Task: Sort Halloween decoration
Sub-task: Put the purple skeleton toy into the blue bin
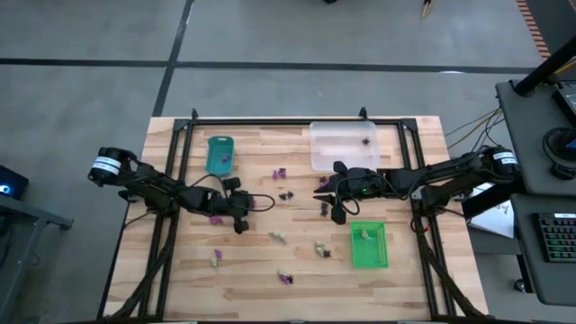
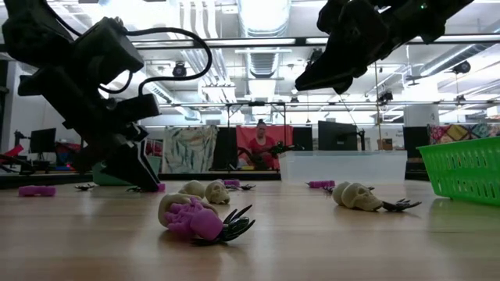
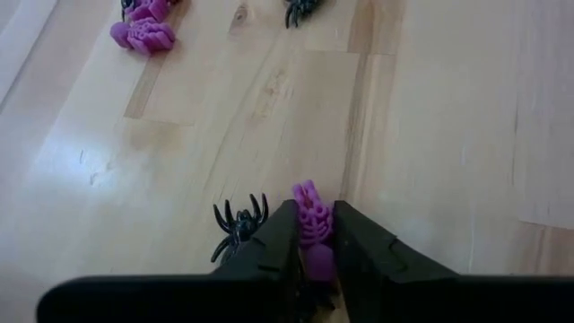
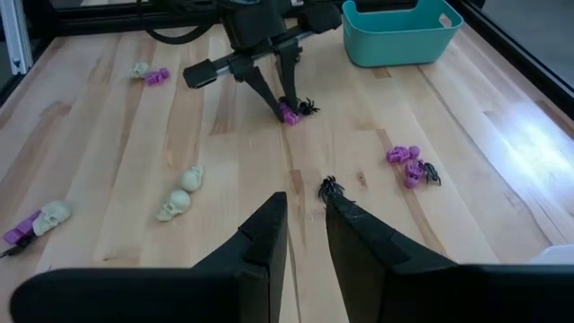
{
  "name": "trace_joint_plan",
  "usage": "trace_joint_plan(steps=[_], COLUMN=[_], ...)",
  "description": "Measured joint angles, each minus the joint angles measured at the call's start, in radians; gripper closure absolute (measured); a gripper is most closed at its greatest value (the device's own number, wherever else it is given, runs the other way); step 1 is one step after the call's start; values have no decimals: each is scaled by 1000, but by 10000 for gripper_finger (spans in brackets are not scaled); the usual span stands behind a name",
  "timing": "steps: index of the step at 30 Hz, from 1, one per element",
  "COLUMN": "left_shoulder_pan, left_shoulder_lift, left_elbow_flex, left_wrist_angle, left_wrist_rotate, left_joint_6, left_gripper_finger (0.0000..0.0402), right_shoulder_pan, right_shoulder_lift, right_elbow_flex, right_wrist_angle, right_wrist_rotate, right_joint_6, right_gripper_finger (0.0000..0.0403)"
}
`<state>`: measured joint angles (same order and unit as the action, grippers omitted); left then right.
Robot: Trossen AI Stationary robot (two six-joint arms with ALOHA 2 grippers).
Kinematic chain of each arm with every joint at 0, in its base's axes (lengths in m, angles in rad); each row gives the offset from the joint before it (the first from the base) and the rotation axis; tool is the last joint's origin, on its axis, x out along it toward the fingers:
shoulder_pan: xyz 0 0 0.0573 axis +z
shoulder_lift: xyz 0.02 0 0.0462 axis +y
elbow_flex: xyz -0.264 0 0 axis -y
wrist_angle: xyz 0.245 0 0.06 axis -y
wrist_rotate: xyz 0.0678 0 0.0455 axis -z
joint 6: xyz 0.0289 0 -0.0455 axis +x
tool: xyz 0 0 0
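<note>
My left gripper (image 3: 314, 208) is down at the table, left of centre, shut on a purple trinket (image 3: 311, 196). A black spider trinket (image 3: 237, 225) lies on the wood right beside one finger. The same gripper (image 4: 285, 106) shows farther off in the right wrist view. My right gripper (image 4: 305, 229) hangs above the table's middle right. Its fingers stand a little apart with nothing between them, and a black spider (image 4: 330, 187) lies on the table below. More purple (image 1: 280, 172), black (image 1: 286, 193) and cream (image 1: 279, 238) trinkets lie scattered on the wood. My left gripper pinches the purple trinket's near part (image 3: 315, 235) between its two fingers. The fingers (image 3: 285, 224) slant down from the table's left side. The trinket's far end (image 3: 307, 190) sticks out past the fingertips. It sits at table level and is not lifted.
A teal tray (image 1: 220, 155) stands at the far left. A clear tray (image 1: 344, 144) at the far right holds a black piece. A green tray (image 1: 369, 245) at the near right holds a cream piece. A dark frame rims the table. A person sits in the room behind.
</note>
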<state>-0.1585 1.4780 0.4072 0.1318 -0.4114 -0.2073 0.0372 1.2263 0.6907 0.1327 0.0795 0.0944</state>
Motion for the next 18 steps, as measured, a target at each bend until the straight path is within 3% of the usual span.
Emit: trace_joint_plan(steps=[11, 18], left_shoulder_pan=[2, 2], left_shoulder_lift=[-52, -126], left_elbow_flex=[31, 118], left_wrist_angle=[-36, -195], left_wrist_rotate=[14, 8], left_joint_6=[9, 44], left_gripper_finger=[365, 365], right_shoulder_pan=[0, 0], right_shoulder_lift=[0, 0], right_elbow_flex=[0, 0], right_wrist_angle=[0, 0], right_wrist_rotate=[0, 0], right_joint_6=[1, 2], right_gripper_finger=[330, 330])
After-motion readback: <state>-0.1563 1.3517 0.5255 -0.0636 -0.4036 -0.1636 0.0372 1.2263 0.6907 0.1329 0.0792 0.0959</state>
